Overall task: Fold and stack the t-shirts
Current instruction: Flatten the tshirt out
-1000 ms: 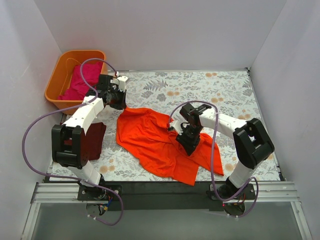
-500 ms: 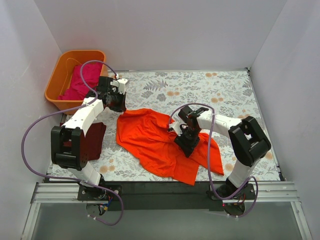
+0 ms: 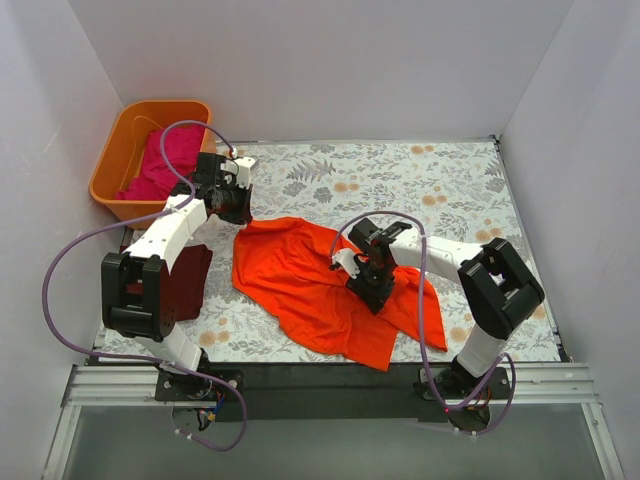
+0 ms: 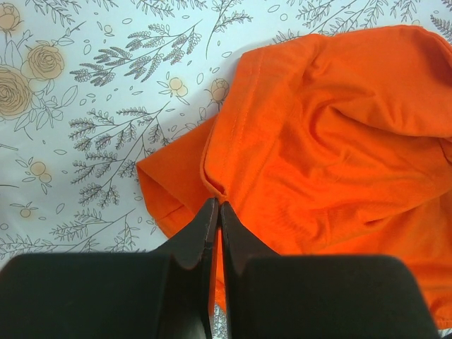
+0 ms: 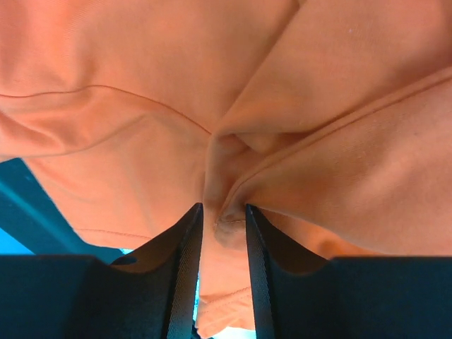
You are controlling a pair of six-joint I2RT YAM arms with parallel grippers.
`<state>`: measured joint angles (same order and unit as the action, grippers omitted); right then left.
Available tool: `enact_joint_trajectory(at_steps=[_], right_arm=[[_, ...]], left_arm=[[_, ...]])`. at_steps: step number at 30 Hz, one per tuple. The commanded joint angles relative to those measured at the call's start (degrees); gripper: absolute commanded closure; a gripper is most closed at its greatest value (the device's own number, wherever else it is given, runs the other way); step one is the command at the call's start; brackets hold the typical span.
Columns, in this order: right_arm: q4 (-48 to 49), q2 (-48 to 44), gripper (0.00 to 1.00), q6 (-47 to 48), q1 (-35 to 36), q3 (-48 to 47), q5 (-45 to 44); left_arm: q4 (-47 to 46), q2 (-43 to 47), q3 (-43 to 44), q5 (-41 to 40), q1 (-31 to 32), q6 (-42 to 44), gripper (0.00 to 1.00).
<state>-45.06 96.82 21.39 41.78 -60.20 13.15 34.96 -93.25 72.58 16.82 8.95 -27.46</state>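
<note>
The bright orange-red t-shirt (image 3: 295,270) lies spread and rumpled on the flowered table. My left gripper (image 3: 236,203) is at its far left corner. In the left wrist view the gripper (image 4: 217,205) is shut on the shirt's (image 4: 339,134) seam edge. My right gripper (image 3: 372,287) is over the shirt's right middle. In the right wrist view the gripper (image 5: 224,214) has its jaws part open around a bunched fold of the shirt (image 5: 141,63). The dark maroon t-shirt (image 3: 186,282) lies folded at the left, partly behind the left arm. The magenta-pink t-shirt (image 3: 165,160) lies in the tub.
The rigid orange plastic tub (image 3: 113,165) stands at the far left corner. White walls close in the table on three sides. The flowered tablecloth (image 3: 440,180) shows bare at the far right. Purple cables loop from both arms.
My right gripper has come down a little onto the shirt. The left gripper has held still.
</note>
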Motion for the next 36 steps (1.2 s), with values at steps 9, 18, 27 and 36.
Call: enact_joint_trajectory(at_steps=[9, 18, 27, 36], right_arm=[[3.22, 2.33, 0.67, 0.67, -0.03, 4.30, -3.92], [1.91, 1.01, 0.96, 2.43, -0.82, 3.70, -6.29], [-8.81, -9.36, 0.99, 14.81, -7.48, -5.79, -7.00], [-16.37, -8.13, 0.99, 27.21, -22.43, -28.09, -12.88]], left_arm=[[0.81, 3.69, -0.07, -0.91, -0.07, 1.18, 1.00], [0.90, 2.55, 0.72, -0.82, -0.07, 1.18, 1.00], [2.13, 2.81, 9.85, 1.37, -1.92, 0.22, 1.00], [4.15, -3.07, 30.16, 5.33, -5.43, -3.30, 1.00]])
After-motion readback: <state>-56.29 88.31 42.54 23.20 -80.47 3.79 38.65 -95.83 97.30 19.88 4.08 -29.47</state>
